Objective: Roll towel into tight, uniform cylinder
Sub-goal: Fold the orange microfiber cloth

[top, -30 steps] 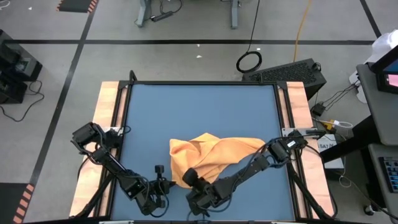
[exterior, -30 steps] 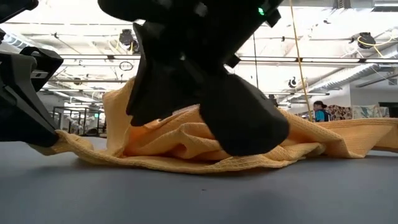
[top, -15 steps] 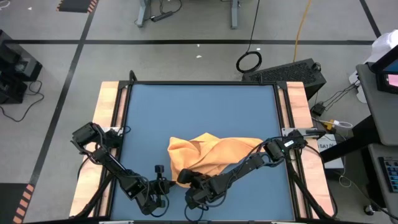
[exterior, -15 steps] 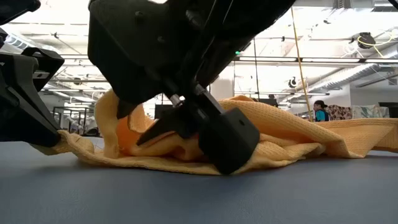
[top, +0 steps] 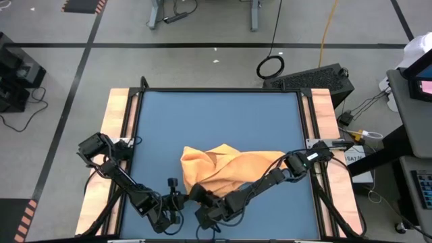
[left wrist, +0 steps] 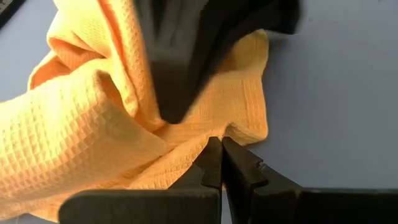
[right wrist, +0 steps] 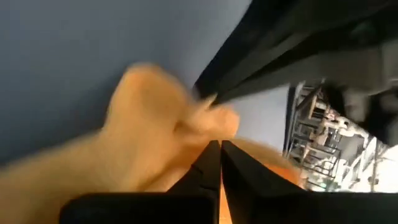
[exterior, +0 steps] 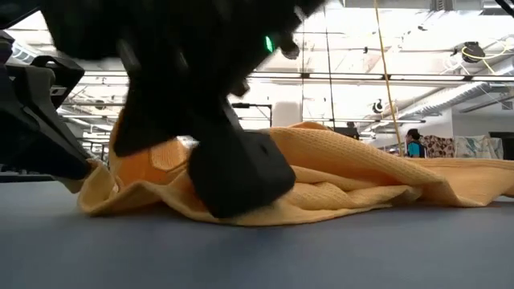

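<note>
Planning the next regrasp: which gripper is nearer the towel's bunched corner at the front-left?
Both are at it. The left gripper is pinched shut on the towel at its front-left corner; the right gripper is shut on a fold right beside it.

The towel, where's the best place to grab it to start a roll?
Probably the free far-right edge of the towel: it lies flattest there, clear of both grippers, so come in low from the table's right side. The bunched left end is crowded by the left gripper and right gripper.
</note>
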